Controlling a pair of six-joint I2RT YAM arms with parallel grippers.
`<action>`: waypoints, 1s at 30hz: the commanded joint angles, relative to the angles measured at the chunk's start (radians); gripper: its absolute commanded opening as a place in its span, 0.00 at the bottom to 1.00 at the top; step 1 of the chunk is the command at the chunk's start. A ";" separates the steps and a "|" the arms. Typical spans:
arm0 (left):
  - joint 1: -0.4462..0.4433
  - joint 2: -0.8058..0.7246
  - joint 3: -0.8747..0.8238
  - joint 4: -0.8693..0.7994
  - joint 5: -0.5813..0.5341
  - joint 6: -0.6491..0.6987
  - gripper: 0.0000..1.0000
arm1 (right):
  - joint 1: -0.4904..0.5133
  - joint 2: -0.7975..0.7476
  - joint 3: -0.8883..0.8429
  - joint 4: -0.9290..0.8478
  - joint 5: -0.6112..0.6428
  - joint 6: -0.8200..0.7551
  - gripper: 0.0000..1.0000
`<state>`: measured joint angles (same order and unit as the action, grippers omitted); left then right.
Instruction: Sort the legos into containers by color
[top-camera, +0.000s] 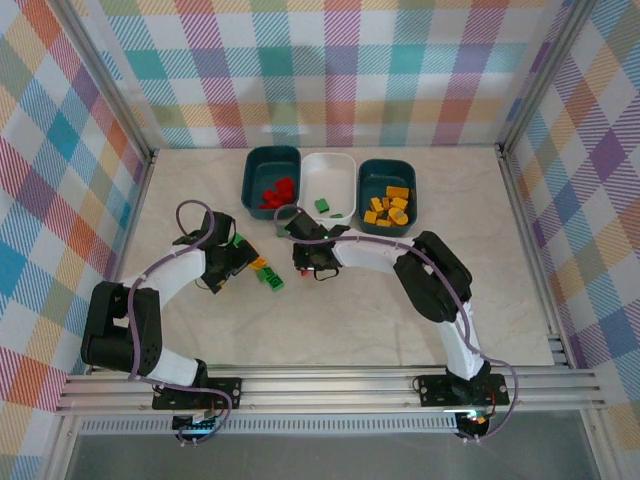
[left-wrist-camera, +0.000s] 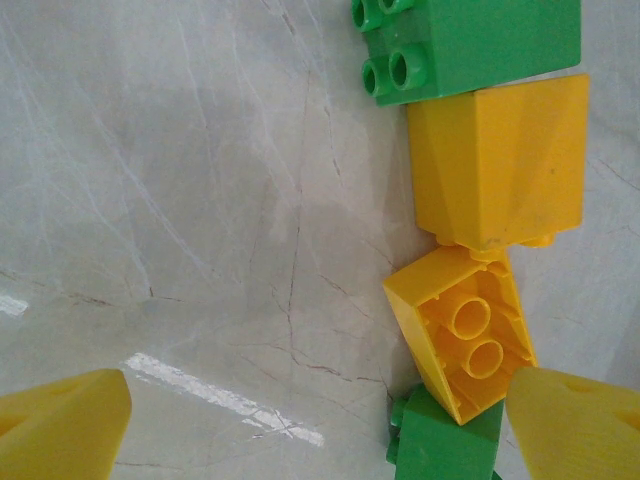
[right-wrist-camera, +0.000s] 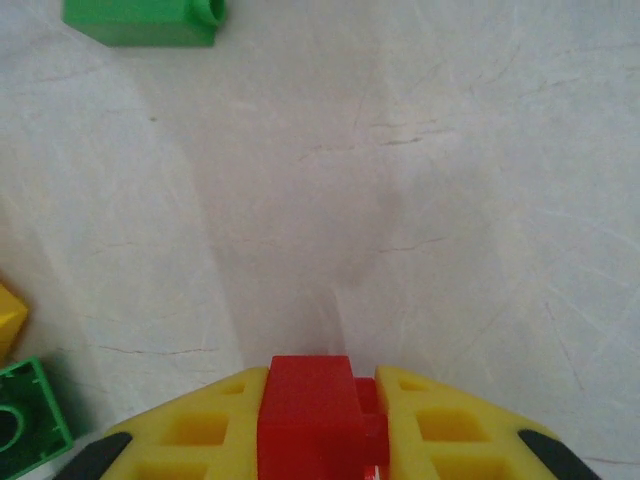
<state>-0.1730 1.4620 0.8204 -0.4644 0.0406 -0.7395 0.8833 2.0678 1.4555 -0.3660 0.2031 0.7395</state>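
Seen from the top camera, the left arm folds back from its base to an elbow at 9 o'clock, then reaches forward toward the middle of the surface (top-camera: 180, 330). The left hand (top-camera: 228, 262) is tipped down beside a short line of loose bricks (top-camera: 262, 268). In its wrist view the left hand (left-wrist-camera: 320, 430) is spread wide, one yellow fingertip (left-wrist-camera: 60, 425) at 7 o'clock and the other at 5 o'clock, with nothing between them.

Four bricks lie on the right of that view in a line from 12 to 6 o'clock:
- The green brick (left-wrist-camera: 470, 45) lies on its side with its studs facing 9 o'clock.
- The yellow brick (left-wrist-camera: 500, 165) sits just below it, touching.
- The upturned yellow brick (left-wrist-camera: 465, 340) shows its hollow underside. Its long axis runs roughly 11 to 5 o'clock, just beside the right fingertip.
- The lower green brick (left-wrist-camera: 445, 440) is partly under it.

At the far edge stand three tubs in a row:
- The left teal tub (top-camera: 256, 165) holds red bricks (top-camera: 280, 192).
- The white tub (top-camera: 340, 170) holds one green brick (top-camera: 322, 206).
- The right teal tub (top-camera: 410, 180) holds orange-yellow bricks (top-camera: 388, 208).

The right arm rises from its base at 5 o'clock, bends at the elbow and stretches toward 9 o'clock. The right hand (top-camera: 305, 258) sits low near the surface's middle. In its wrist view the right hand (right-wrist-camera: 320, 405) is closed narrowly around a red brick (right-wrist-camera: 305, 415), pinched between its yellow fingers (right-wrist-camera: 200, 435). A small green brick (right-wrist-camera: 145, 20) lies at 11 o'clock, its stud pointing to 3 o'clock.
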 joint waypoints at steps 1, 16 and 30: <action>0.012 -0.021 -0.001 -0.021 -0.018 0.016 0.96 | 0.003 -0.072 0.003 0.040 0.031 -0.042 0.24; 0.024 0.006 0.097 -0.017 0.311 -0.162 0.95 | -0.153 0.185 0.502 0.058 -0.080 -0.291 0.24; 0.018 0.022 0.088 0.040 0.319 -0.167 0.94 | -0.167 0.468 0.922 -0.064 -0.092 -0.358 0.25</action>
<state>-0.1608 1.4933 0.9012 -0.4557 0.3408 -0.8879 0.7082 2.5244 2.3116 -0.3996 0.1116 0.4061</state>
